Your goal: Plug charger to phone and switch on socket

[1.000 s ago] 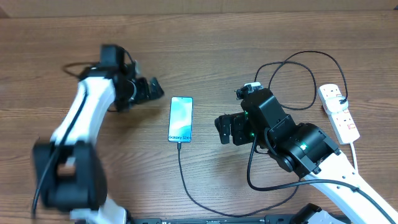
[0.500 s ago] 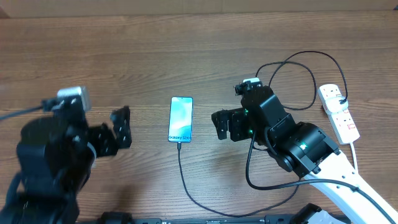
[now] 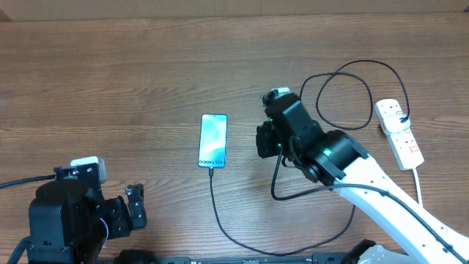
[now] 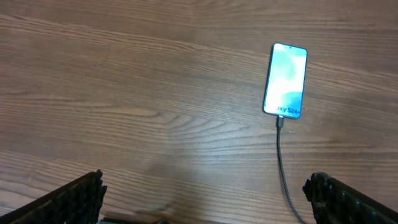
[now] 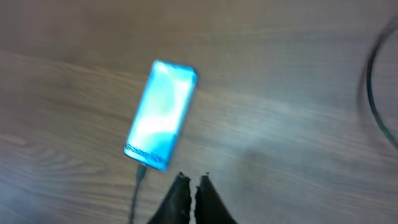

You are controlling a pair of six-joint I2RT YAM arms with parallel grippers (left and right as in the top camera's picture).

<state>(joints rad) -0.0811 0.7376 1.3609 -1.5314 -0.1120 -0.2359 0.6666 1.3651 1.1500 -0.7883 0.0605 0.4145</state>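
Note:
The phone [image 3: 213, 141] lies flat mid-table, screen lit blue. The charger [image 3: 215, 205], a thin black cable, has its tip at the phone's near end; it runs down, curves right, and loops round to a black plug in the white socket [image 3: 399, 136] at the far right. My right gripper [image 3: 264, 141] is shut on nothing, just right of the phone and apart from it. My left gripper [image 3: 135, 209] is open at the near left, well away from the phone. The left wrist view shows the phone [image 4: 286, 81] and charger [image 4: 283, 165] ahead of the open left gripper [image 4: 205, 180]. In the blurred right wrist view, the shut right gripper [image 5: 192, 180] hovers beside the phone [image 5: 161, 115].
The socket's white cord [image 3: 419, 180] trails toward the near right edge. The charger's slack forms a loop [image 3: 344, 95] behind my right arm. Bare wood table [image 3: 110, 81] lies left of the phone and along the back.
My left arm has drawn back from beside the phone to the near left corner, still open. My right gripper has shut and swung slightly up and left, nearer the phone.

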